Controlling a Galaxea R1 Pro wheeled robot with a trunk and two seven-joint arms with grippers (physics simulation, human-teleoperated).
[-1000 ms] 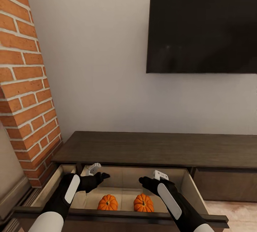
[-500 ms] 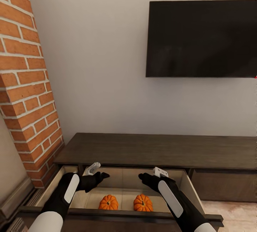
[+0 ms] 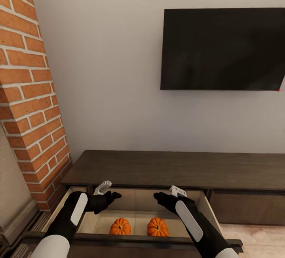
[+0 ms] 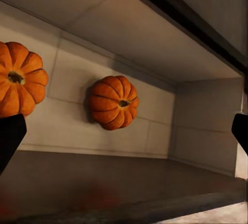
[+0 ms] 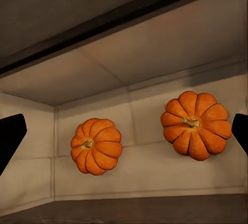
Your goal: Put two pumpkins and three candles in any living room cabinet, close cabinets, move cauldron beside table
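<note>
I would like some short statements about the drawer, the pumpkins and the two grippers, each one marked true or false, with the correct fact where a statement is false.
1. Both pumpkins, the left pumpkin and the right pumpkin, lie inside the open drawer. True.
2. The left gripper holds a pumpkin. False: it is open and empty, above the drawer.
3. The pumpkins touch each other. False: light drawer floor shows between them.
4. The right gripper is open. True.
5. A candle lies between the pumpkins. False: no candle can be seen in the drawer.
</note>
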